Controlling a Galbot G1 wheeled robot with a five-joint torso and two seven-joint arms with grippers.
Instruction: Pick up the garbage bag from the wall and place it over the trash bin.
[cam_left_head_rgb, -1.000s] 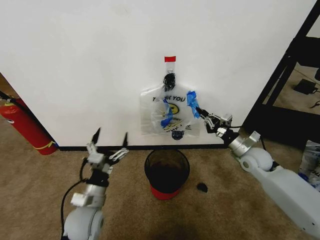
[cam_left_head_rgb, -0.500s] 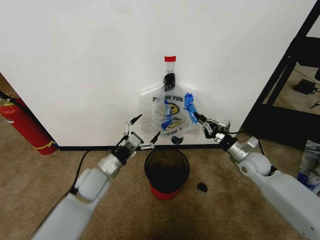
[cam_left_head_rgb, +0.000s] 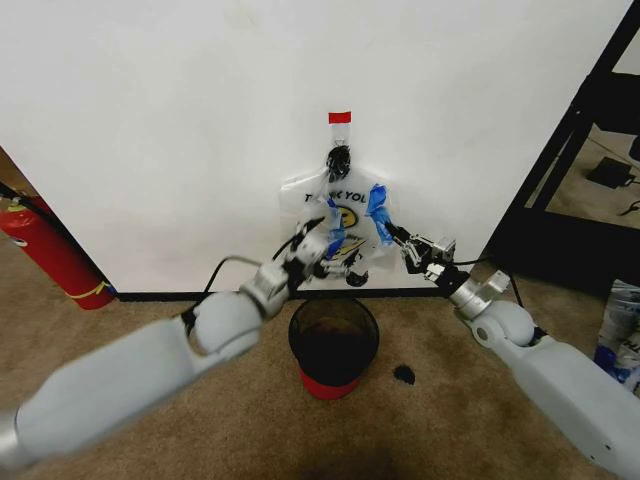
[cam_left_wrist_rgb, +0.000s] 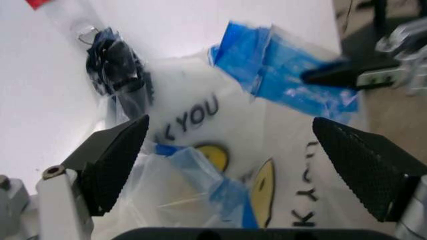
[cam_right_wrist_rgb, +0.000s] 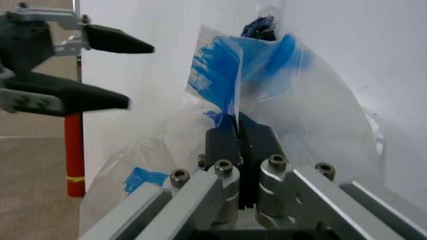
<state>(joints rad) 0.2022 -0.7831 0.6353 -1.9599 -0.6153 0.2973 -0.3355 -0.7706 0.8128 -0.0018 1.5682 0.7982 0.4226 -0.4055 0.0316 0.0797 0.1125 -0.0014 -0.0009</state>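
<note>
Partly blurred, garbage bag (cam_left_head_rgb: 345, 225) on hook, right end effector (cam_left_head_rgb: 392, 232) pinching it, left end effector (cam_left_head_rgb: 322, 250) spread

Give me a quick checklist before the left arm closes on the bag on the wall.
1. Right pincer shut on the garbage bag's blue patch: ok.
2. Left pincer open, fingers straddling the bag's lettering: ok.
3. Bag hanging from the metal hook on the wall: ok.
4. Trash bin upright below the bag: ok.
5. Left fingers touching the plastic: cannot tell.
</note>
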